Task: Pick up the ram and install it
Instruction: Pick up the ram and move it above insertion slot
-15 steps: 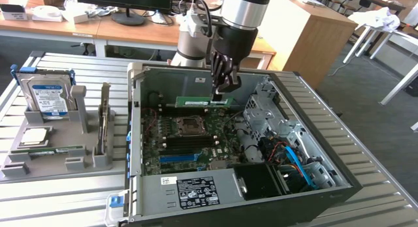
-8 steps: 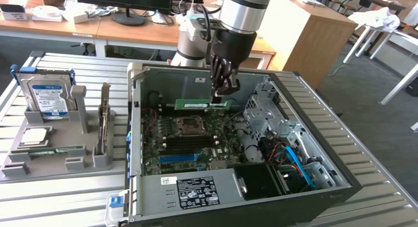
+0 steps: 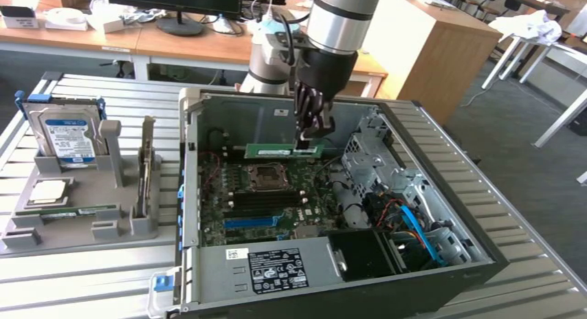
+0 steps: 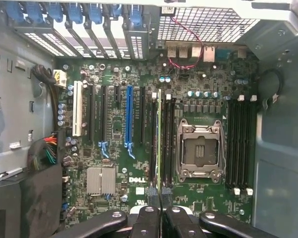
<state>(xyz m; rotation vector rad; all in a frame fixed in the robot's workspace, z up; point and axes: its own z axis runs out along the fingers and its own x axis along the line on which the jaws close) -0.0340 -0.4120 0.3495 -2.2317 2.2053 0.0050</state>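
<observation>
Jaws nearly closed, clamped on ram (image 3: 271,151), held edge-down above motherboard (image 3: 317,212) inside open case (image 3: 240,117).

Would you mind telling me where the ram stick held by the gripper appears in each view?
Exterior view: the ram hangs level from the gripper above the motherboard.
Wrist view: the ram is edge-on, ahead of the gripper.
Shared landmark: the empty processor socket.
</observation>
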